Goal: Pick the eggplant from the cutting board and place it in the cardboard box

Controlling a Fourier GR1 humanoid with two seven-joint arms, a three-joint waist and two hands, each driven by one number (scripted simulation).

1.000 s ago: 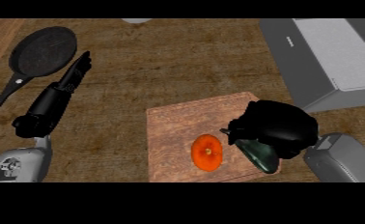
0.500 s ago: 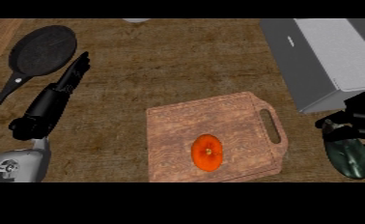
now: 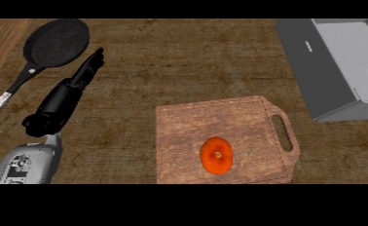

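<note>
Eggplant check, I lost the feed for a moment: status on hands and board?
Left hand open, resting at left. Right hand out of view. No eggplant visible; cutting board holds only an orange fruit. Grey box at right, nothing blocking.

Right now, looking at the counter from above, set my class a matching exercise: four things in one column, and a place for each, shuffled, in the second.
Things:
1. pan
2. box
3. orange fruit
4. left robot hand

Places:
A. on the board
B. far left corner
C. right edge
D. left side, fingers straight, beside the pan

Pairs: 1-B, 2-C, 3-A, 4-D
</note>
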